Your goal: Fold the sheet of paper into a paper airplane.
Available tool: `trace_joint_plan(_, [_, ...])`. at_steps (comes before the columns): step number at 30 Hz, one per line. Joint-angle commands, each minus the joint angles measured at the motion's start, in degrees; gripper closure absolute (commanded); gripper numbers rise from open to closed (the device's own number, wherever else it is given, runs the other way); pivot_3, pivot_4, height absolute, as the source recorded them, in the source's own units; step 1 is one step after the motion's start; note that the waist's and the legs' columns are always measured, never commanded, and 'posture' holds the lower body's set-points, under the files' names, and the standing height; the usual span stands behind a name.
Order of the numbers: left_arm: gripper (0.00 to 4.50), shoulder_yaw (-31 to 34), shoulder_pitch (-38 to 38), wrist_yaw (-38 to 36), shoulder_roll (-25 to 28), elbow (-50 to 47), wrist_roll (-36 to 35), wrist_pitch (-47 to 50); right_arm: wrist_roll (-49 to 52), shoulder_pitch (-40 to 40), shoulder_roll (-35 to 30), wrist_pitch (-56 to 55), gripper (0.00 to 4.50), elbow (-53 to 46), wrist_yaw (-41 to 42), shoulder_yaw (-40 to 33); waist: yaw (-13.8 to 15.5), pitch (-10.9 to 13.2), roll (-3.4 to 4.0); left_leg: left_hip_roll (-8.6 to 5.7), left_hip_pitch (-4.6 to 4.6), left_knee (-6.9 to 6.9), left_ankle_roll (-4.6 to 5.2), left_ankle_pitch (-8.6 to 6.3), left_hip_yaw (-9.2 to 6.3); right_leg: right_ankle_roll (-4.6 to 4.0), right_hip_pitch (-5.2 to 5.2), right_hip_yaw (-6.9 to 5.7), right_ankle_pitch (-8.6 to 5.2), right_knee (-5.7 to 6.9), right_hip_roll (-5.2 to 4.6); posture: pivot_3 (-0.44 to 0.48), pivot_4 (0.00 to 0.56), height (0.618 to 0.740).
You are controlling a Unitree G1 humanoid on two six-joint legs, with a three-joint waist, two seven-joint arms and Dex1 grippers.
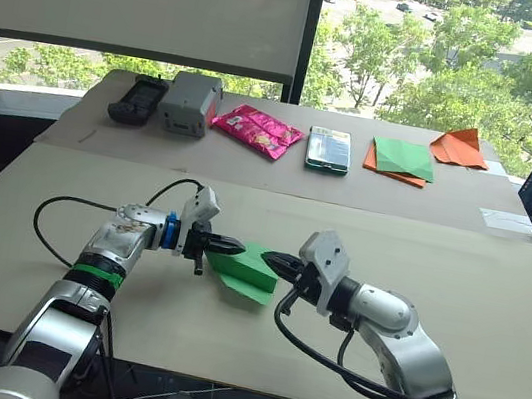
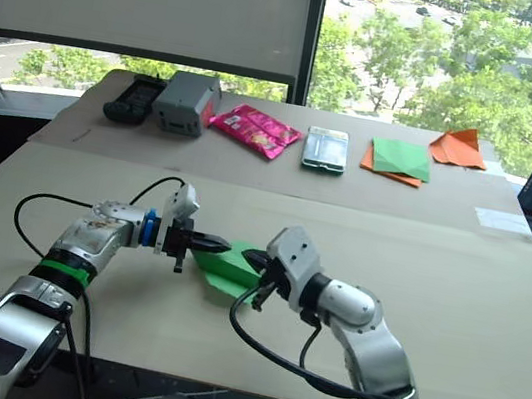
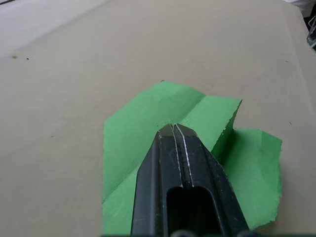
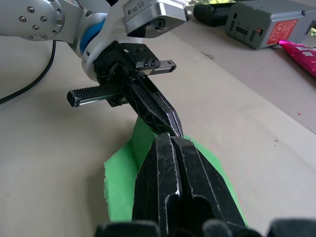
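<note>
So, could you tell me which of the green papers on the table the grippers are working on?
The sheet of paper in the middle of the table, between the left gripper and right gripper; the other green sheet lies on an orange one, far back.

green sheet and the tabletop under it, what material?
Sheet of paper: thin matte green paper, judging by sharp creases and a ragged edge. Table: looks like matte tan board, cardboard or fibreboard; flat, dull and seamed across its width, so hard to say which.

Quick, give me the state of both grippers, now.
Left gripper: shut, tips pressed on the green sheet of paper.
Right gripper: shut, tips over the same sheet, close to the left one.
</note>
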Motion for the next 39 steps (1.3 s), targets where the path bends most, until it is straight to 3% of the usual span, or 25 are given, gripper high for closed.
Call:
trace_joint_plan(1, [4.50,-0.8,2.1,-2.4,2.2,-4.4,1.5,-1.5,0.5,-0.6,0.1,0.1,4.49,-1.8,-2.2,-2.6,0.0,0.0,0.01,0.00,0.01,0.00,0.00,0.00,0.00,0.00,0.00,0.00,0.00,0.00,-0.01,0.000,0.150,0.736])
trace_joint_plan(9, [4.50,-0.3,4.8,-1.9,2.9,-6.2,2.3,-0.4,0.7,-1.1,-0.1,0.5,4.49,-0.8,-3.0,-2.9,0.4,0.0,0.01,0.00,0.01,0.00,0.00,0.00,0.00,-0.01,-0.04,0.00,0.00,-0.01,-0.02,0.000,0.150,0.736])
trace_joint_plan(15, [4.50,2.9,4.4,-4.8,3.5,-13.3,-4.0,5.8,0.7,-1.2,-0.5,0.5,4.49,-0.3,-2.7,-2.6,0.6,0.0,0.01,0.01,-0.04,0.00,0.00,0.00,0.00,-0.01,-0.03,0.00,0.01,0.00,0.00,0.000,0.150,0.736])
trace_joint_plan(18, [4.50,5.3,0.1,-2.3,2.8,-9.0,-4.4,6.5,0.5,-1.0,-0.5,0.4,4.49,-0.3,-2.8,-2.4,0.6,0.0,0.00,0.01,-0.02,0.00,0.00,0.00,-0.03,-0.01,-0.06,-0.03,0.01,0.02,0.01,0.000,0.150,0.736])
trace_joint_plan(22, [4.50,2.0,-1.1,1.5,1.7,-1.2,3.0,-0.8,0.4,-0.9,-0.3,0.6,4.49,-0.6,-3.1,-2.0,0.6,-0.1,0.18,-0.02,0.08,0.01,0.00,0.00,-0.01,0.02,0.02,-0.02,0.02,-0.04,-0.02,0.000,0.150,0.736])
trace_joint_plan(28, [4.50,0.9,-3.0,3.0,-2.2,6.8,6.2,-6.4,1.1,-0.5,0.1,1.9,4.49,-2.2,-4.2,-2.3,0.6,-0.1,0.15,-0.02,-0.09,0.02,0.25,0.25,-0.02,0.03,0.07,0.00,0.04,0.03,0.05,0.000,0.150,0.736])
trace_joint_plan(39, [4.50,0.1,-0.9,-2.0,-0.6,4.2,7.3,-6.8,1.2,0.0,0.3,3.5,4.49,-3.7,-5.1,-2.1,0.5,-0.1,0.15,-0.01,-0.08,0.02,0.24,0.25,-0.01,0.04,0.02,0.00,0.05,0.02,0.01,0.000,0.150,0.736])
